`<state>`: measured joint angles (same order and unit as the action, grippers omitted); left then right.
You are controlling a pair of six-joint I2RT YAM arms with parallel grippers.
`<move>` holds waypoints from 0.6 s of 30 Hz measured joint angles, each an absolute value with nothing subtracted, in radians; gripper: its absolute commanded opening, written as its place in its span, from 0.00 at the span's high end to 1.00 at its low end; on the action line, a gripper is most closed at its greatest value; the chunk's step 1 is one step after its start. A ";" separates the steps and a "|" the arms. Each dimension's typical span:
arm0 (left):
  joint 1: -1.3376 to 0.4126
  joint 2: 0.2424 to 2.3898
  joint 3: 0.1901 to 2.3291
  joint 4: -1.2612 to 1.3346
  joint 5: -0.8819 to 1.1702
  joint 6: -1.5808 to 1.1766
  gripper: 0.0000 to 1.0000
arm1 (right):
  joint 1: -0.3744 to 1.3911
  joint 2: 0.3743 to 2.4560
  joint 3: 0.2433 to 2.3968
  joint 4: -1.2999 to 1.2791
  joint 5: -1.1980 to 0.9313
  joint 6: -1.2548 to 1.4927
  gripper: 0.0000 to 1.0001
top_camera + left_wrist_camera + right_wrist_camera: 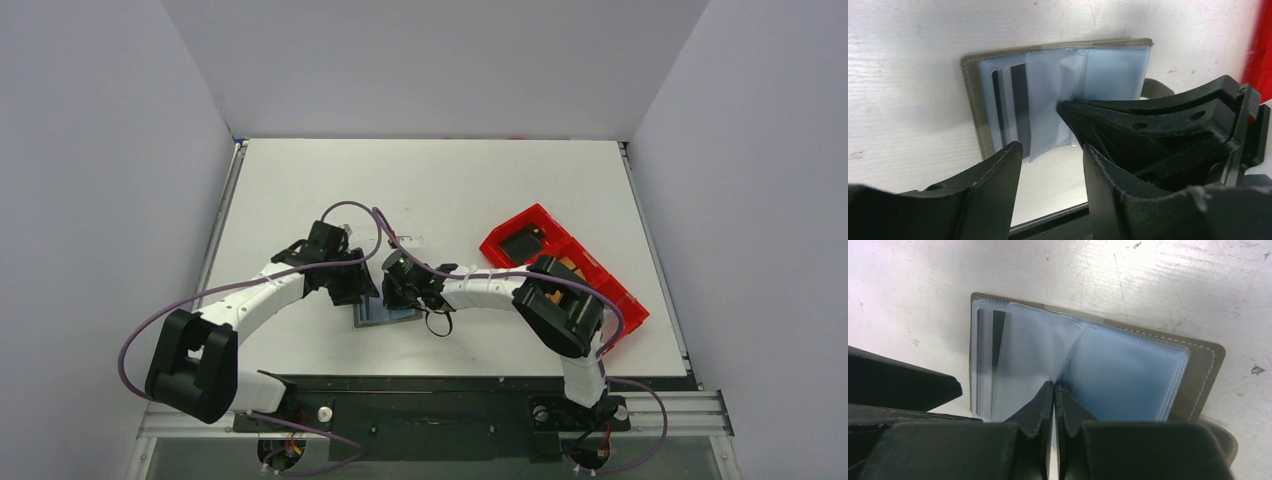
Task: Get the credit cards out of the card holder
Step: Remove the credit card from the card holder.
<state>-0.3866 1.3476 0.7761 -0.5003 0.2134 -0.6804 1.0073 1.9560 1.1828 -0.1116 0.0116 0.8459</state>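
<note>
The right claw point(1053, 389) is pressing its fingertips tightly together at the centre fold of the card holder point(1200, 365), among the clear sleeves. Whether a sleeve is caught between them cannot be told. The left claw point(1050, 166) is hovering with its fingers apart at the holder's near edge, one finger just beside a lifted sleeve. The card holder is lying open on the white surface point(450, 180). A credit card point(997, 335) with a dark stripe is sitting in a pocket on the left claw's side. A red tray point(628, 303) is lying near, on the right.

Taupe-grey card holder point(1123, 370), blue-grey inside; red tray point(500, 240).
</note>
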 measured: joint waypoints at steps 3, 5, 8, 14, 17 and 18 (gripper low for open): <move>-0.397 1.369 0.776 -0.477 0.224 -0.692 0.60 | 0.999 1.951 1.166 -0.088 -0.009 0.849 1.00; -0.401 1.386 0.776 -0.466 0.226 -0.695 0.62 | 0.994 1.948 1.156 -0.074 -0.023 0.850 1.00; -0.406 1.412 0.774 -0.451 0.226 -0.698 0.63 | 0.989 1.944 1.143 -0.055 -0.034 0.850 1.00; -0.414 1.451 0.759 -0.428 0.225 -0.699 0.64 | 0.987 1.939 1.126 -0.030 -0.042 0.853 1.00; -0.422 1.457 0.758 -0.424 0.221 -0.699 0.63 | 0.987 1.939 1.123 -0.025 -0.043 0.853 1.00; -0.426 1.457 0.758 -0.422 0.219 -0.699 0.64 | 0.986 1.938 1.122 -0.024 -0.043 0.853 1.00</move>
